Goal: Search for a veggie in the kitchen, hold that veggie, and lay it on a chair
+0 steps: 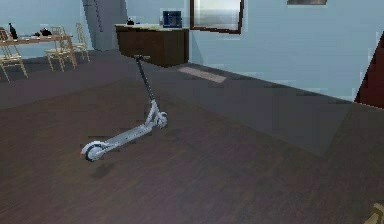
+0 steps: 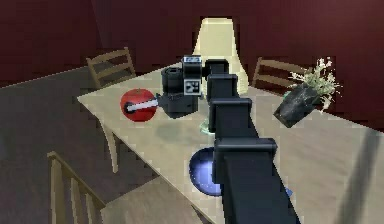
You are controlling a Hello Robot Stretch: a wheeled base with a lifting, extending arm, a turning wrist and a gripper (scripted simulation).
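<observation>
One red round thing [image 2: 133, 108]: probably the veggie, a tomato by its shape and colour. It is over the left end of the table [image 2: 170, 135] in the arm side view, right at the gripper [image 2: 145, 102].
Tool: the gripper sits at the end of the arm [image 2: 235, 130], which reaches across the tabletop. The red thing is at its fingers with wood behind it, so I cannot tell whether it holds anything.
Step in hand: by my judgement the grasp; the search looks finished.
Next move: calls for raising the red thing clear of the wood, then carrying it to a seat.
Seats: one chair [image 2: 110, 66] is beyond the table's left end, and another chair [image 2: 68, 190] is at the near left.
Clutter: a blue bowl [image 2: 203, 172], a lamp [image 2: 215, 45] and a potted plant [image 2: 305, 95] stand close to the arm.
Ahead: a scooter [image 1: 125, 135] stands on the dark floor, something to avoid when driving.
</observation>
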